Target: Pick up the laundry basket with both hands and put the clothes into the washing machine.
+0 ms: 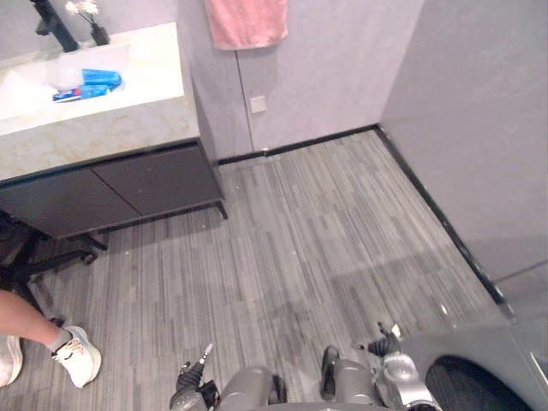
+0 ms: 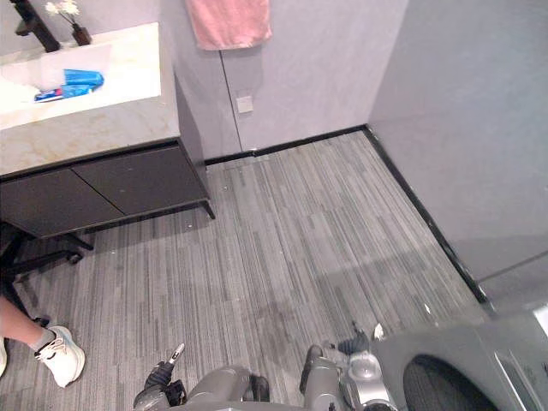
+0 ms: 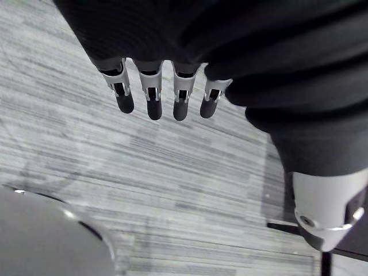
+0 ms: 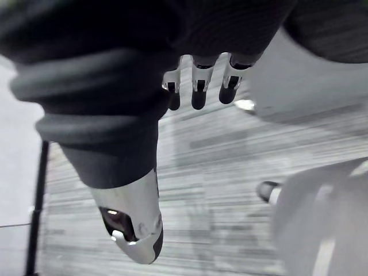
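Observation:
The washing machine [image 1: 492, 355] stands at the lower right, grey, with its dark round opening [image 2: 441, 385] facing up towards me. My left hand [image 3: 150, 95] hangs low over the grey plank floor, fingers straight and holding nothing; it sits at the bottom edge of the left eye view [image 1: 195, 372]. My right hand [image 4: 198, 86] also hangs with straight fingers and nothing in it, just left of the machine's corner [image 1: 383, 341].
A dark vanity cabinet [image 1: 111, 184] with a pale stone top [image 1: 103, 128] stands at the far left, and a pink towel [image 1: 247, 21] hangs on the back wall. A person's leg and white shoe [image 1: 77, 355] are at the left, beside a chair base [image 1: 38, 261].

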You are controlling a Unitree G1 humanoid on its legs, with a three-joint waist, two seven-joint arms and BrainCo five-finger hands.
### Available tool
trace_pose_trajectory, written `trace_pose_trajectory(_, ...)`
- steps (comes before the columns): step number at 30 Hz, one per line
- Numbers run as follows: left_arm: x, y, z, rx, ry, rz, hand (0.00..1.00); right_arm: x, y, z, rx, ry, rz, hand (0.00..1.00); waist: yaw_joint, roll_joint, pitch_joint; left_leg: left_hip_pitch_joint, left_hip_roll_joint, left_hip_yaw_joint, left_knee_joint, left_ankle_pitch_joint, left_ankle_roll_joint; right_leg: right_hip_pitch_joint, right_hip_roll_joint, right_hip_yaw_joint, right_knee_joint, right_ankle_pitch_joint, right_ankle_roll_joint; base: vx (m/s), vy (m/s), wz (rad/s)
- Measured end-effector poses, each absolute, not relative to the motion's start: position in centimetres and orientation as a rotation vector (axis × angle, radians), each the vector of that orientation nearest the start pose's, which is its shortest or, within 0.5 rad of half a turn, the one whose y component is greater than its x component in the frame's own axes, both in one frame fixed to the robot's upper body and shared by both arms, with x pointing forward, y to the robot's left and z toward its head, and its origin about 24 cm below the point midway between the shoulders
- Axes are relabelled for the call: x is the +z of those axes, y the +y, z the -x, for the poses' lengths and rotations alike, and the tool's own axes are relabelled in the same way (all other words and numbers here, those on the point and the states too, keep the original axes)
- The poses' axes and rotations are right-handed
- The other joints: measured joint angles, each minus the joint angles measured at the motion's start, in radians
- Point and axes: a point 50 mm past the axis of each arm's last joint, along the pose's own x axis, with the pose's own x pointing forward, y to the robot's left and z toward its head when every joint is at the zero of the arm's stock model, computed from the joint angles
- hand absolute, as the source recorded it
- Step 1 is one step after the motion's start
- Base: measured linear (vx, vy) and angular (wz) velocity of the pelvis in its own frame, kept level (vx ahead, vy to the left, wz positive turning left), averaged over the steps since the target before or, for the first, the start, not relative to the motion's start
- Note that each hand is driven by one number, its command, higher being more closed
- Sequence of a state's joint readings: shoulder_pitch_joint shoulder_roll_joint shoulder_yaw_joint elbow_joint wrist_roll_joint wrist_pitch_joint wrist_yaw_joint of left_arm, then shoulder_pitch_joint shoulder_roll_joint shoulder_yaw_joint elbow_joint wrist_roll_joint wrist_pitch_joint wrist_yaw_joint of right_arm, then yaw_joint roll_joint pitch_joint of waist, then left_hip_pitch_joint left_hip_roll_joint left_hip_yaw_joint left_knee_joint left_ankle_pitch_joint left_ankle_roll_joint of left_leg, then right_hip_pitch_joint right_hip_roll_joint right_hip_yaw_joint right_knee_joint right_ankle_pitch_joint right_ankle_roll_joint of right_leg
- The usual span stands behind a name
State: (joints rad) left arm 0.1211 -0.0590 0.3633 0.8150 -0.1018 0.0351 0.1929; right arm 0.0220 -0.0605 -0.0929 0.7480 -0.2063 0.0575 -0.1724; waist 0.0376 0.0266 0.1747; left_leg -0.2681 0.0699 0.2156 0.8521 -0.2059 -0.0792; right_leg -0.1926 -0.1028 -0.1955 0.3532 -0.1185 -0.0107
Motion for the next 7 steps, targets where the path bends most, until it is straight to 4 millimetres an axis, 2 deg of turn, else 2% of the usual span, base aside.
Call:
trace_pose_trajectory(1, -14.6, 19.9, -10.8, 0.581, 0.973, 0.21, 0.0, -11.7, -19.3, -17.3, -0.196, 0.801, 0.285, 0.0, 0.007, -0.001, 0.0, -0.01, 0.027, 0.025, 0.029, -0.015, 0.018, 0.023, 0.001, -0.001, -0.01, -0.001, -0.002, 0.38, -0.082, -0.02)
trace_pose_trajectory(2, -14.4, 19.8, -11.4, 0.567, 0.953, 0.21, 0.0, -11.5, -19.2, -17.8, -0.189, 0.784, 0.288, 0.0, 0.005, -0.013, 0.001, -0.018, 0.076, 0.052, 0.031, -0.033, 0.042, 0.064, -0.008, -0.013, -0.033, -0.001, -0.002, 0.33, -0.049, 0.06)
trace_pose_trajectory(3, -14.2, 19.8, -12.0, 0.546, 0.934, 0.2, 0.0, -11.3, -19.3, -18.0, -0.193, 0.772, 0.29, 0.0, 0.003, -0.021, 0.003, -0.018, 0.112, 0.066, -0.04, -0.034, 0.043, 0.086, -0.018, -0.024, -0.049, -0.002, -0.001, 0.3, -0.027, 0.09)
trace_pose_trajectory(4, -14.1, 19.7, -12.2, 0.54, 0.928, 0.195, 0.0, -11.2, -19.4, -18.1, -0.194, 0.769, 0.292, 0.0, 0.003, -0.02, 0.003, -0.018, 0.125, 0.068, -0.097, -0.034, 0.043, 0.09, -0.021, -0.026, -0.053, -0.003, 0.0, 0.2, 0.063, 0.06)
trace_pose_trajectory(5, -13.9, 19.6, -12.7, 0.529, 0.919, 0.185, 0.0, -11.1, -19.5, -18.2, -0.204, 0.762, 0.289, 0.0, 0.002, -0.014, 0.001, -0.011, 0.143, 0.071, -0.239, -0.013, 0.029, 0.098, -0.033, -0.044, -0.059, -0.016, 0.023, 0.13, 0.102, 0.11)
trace_pose_trajectory(6, -13.9, 19.4, -12.9, 0.519, 0.917, 0.184, 0.0, -11.1, -19.8, -18.1, -0.217, 0.765, 0.285, 0.0, 0.001, -0.001, -0.004, -0.003, 0.152, 0.067, -0.323, 0.029, 0.016, 0.099, -0.033, -0.051, -0.056, -0.025, 0.039, 0.16, 0.177, 0.24)
trace_pose_trajectory(7, -14.0, 18.7, -13.1, 0.492, 0.923, 0.187, 0.0, -11.4, -20.5, -17.4, -0.24, 0.789, 0.288, 0.0, 0.002, 0.033, -0.019, 0.007, 0.174, 0.05, -0.452, 0.147, 0.011, 0.099, -0.014, -0.063, -0.053, -0.038, 0.059, 0.1, 0.126, 0.2)
